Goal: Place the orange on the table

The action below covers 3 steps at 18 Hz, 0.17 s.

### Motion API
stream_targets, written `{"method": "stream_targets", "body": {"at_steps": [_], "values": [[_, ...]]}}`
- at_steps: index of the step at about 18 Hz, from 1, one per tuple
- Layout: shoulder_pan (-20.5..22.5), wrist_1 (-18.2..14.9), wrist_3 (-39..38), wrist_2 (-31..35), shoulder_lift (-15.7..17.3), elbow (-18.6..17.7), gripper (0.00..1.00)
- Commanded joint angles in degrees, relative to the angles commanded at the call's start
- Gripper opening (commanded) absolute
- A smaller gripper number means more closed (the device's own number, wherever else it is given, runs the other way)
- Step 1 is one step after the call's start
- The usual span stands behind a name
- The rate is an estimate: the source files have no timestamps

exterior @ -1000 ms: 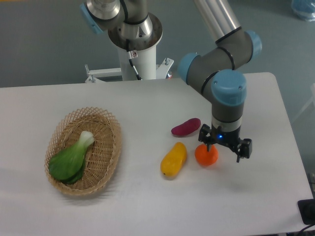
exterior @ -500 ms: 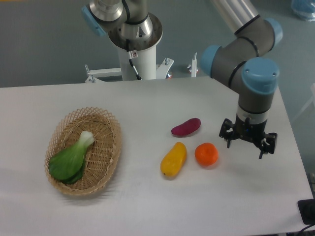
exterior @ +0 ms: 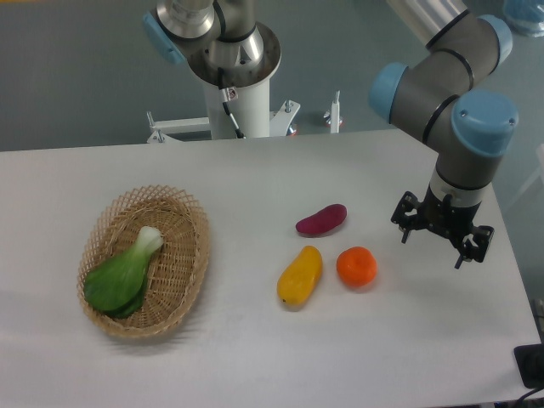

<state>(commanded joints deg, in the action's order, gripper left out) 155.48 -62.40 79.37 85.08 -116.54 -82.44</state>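
The orange [exterior: 357,266] is small, round and bright orange. It rests on the white table [exterior: 255,365], right of the middle, with nothing touching it. My gripper [exterior: 440,238] hangs to the right of the orange and above the table, apart from it. Its fingers are spread and hold nothing.
A yellow elongated fruit [exterior: 299,275] lies just left of the orange. A purple oblong vegetable [exterior: 321,219] lies behind them. A wicker basket [exterior: 181,280] with a green leafy vegetable [exterior: 122,274] stands at the left. The arm's base [exterior: 235,76] stands behind the table.
My gripper was right over the orange several seconds ago. It has moved away to the right and a little back, leaving the orange lying on the table.
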Motion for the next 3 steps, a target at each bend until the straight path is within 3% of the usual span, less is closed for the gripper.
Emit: {"method": "stream_targets", "body": {"at_steps": [3], "values": [[-0.09,0.44,0.0,0.09,0.09,-0.44,1.0]]}}
